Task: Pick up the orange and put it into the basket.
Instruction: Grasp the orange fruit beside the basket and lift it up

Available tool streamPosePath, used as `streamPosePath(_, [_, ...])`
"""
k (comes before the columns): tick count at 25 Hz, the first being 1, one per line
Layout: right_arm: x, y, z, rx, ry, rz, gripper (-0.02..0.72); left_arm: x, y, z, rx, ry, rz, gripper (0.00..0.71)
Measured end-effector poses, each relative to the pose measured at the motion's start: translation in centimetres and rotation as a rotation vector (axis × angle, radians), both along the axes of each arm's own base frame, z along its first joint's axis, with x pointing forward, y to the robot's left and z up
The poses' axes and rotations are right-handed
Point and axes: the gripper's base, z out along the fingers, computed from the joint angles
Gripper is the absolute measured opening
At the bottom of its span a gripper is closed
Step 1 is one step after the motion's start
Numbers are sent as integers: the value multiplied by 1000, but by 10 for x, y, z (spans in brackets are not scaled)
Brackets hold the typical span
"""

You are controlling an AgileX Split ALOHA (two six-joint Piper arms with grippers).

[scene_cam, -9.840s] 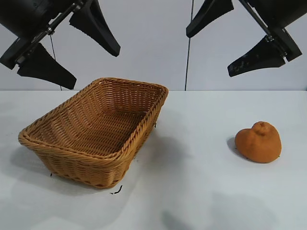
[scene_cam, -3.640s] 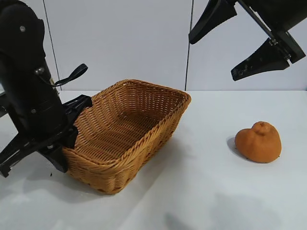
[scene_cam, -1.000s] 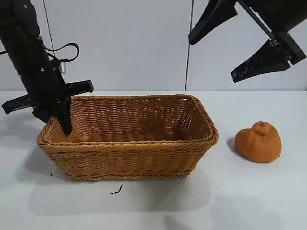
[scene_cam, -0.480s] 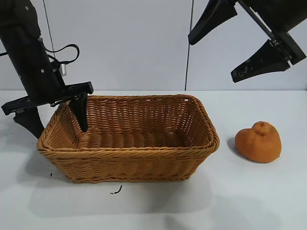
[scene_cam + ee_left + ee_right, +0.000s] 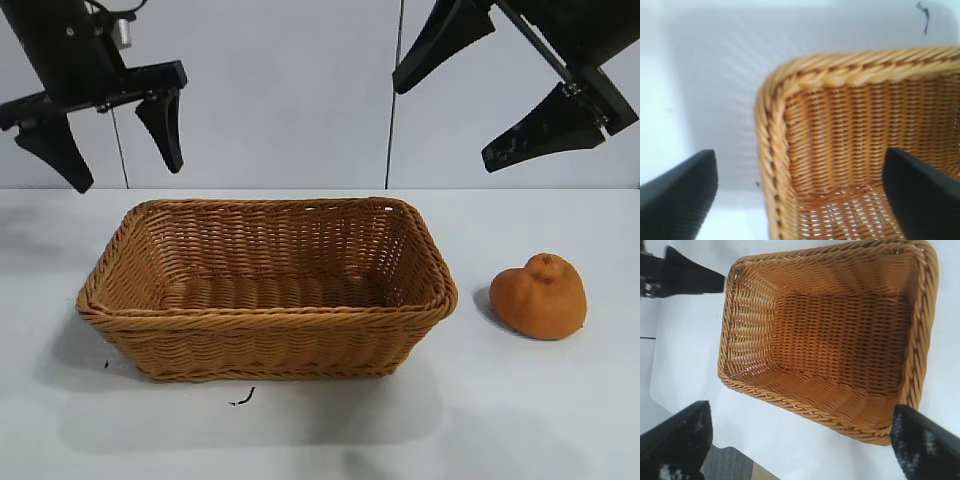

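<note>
The left gripper (image 5: pixel 108 135) has let go of the wicker basket (image 5: pixel 265 318) and risen, jaws apart. The right gripper (image 5: pixel 500 95) stays spread overhead; the orange (image 5: pixel 540 296) is unmoved.

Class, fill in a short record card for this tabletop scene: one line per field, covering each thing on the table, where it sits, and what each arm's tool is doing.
basket: empty, flat on the white table, long side facing the exterior camera
orange: on the table, outside the basket, off its right end, not touching it
left tool: open, holding nothing, in the air above the basket's left end
right tool: open, holding nothing, high above the gap between basket and orange
task status: orange not yet picked up
</note>
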Motion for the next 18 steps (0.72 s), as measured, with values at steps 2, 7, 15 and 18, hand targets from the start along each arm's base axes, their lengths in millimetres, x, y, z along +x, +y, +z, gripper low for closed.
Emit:
streamPosePath(2, [0,0,0,0,0,0,696,-1,5,8,53,-26,-11,645])
streamPosePath(7, [0,0,0,0,0,0,696,-3,18,11,142,-16,-18,645])
streamPosePath(15, [0,0,0,-1,0,0,696,3,59,15,161,-19,69,645])
streamPosePath(18, [0,0,0,-1,0,0,696,-5,58,27,157,-39,66,645])
